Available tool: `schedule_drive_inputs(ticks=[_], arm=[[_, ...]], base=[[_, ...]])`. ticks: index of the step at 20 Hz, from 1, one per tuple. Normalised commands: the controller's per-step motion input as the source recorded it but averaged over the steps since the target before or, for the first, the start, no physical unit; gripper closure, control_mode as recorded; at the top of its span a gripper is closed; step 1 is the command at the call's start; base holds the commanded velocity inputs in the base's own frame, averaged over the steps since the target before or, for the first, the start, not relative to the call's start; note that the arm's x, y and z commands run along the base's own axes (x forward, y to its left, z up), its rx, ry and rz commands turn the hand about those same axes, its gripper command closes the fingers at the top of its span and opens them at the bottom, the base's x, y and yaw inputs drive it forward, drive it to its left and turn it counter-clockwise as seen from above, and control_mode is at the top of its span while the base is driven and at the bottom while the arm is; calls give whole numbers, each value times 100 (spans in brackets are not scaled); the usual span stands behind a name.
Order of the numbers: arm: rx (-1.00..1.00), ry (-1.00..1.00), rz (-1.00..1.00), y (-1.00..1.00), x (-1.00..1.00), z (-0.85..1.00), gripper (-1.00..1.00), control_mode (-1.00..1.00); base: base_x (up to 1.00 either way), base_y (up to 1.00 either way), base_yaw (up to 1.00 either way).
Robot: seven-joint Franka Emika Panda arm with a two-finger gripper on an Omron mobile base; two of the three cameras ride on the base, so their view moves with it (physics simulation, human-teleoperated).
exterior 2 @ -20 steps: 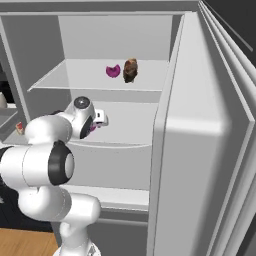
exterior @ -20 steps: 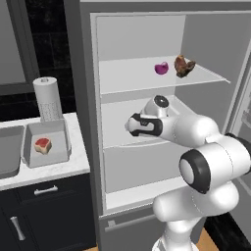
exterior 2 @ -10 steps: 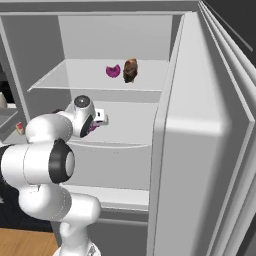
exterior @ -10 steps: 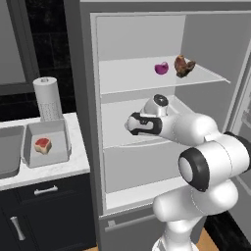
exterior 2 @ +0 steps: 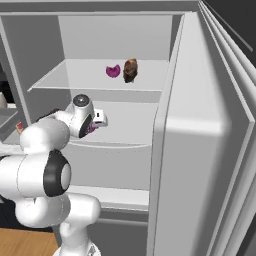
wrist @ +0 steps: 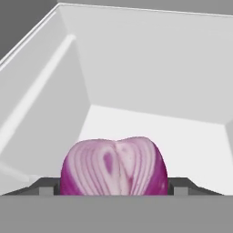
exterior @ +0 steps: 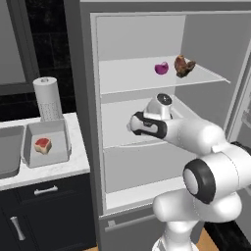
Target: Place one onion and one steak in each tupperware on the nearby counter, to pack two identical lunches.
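The gripper [wrist: 116, 187] sits inside the fridge [exterior: 142, 98] at the middle shelf [exterior 2: 127, 127], with a halved red onion [wrist: 114, 166] directly between its two fingertips [wrist: 45, 187]. In the hand view the onion's cut face, with its purple and white rings, fills the gap from one dark tip to the other, and both tips seem to meet its sides. Whether they actually press on it cannot be told from that view, but the jaws stand partly closed around it (narrower than a second ago, when they were at their widest). The arm itself has barely moved over that second; in both base views the hand is in nearly the same spot on the shelf, and the onion shows only as a sliver of purple beside the hand [exterior 2: 91, 127] in the right base view.

Above the gripper, on the upper shelf [exterior: 127, 78], a second red onion [exterior: 161, 68] lies just beside a brown steak [exterior: 183, 66], both unmoved since the earlier pictures.

Well off to the gripper's left, outside the fridge, a grey tupperware [exterior: 46, 147] rests on the white counter [exterior: 73, 164] with a red steak [exterior: 42, 145] lying in it. A paper-towel roll [exterior: 47, 98] stands just behind that container, and the edge of another grey container [exterior: 10, 152] shows further left.
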Motion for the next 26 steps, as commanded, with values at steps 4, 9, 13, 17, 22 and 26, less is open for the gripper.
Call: schedule_drive_inputs(ticks=[4, 9, 13, 17, 22, 26], arm=[[7, -10, 0, -24, -92, 0, 100, -100], [0, 3, 0, -13, -49, 44, 100, -100], [-1, 12, 0, -21, -71, 69, 100, -100], [-5, 22, 0, -22, -68, 77, 100, -100], [-4, 13, -3, -22, -79, 38, 100, -100], [0, -1, -2, -13, -91, 6, 100, -100]], base=[[0, 0, 0], [0, 0, 0], [0, 0, 0], [0, 0, 0], [0, 0, 0], [0, 0, 0]])
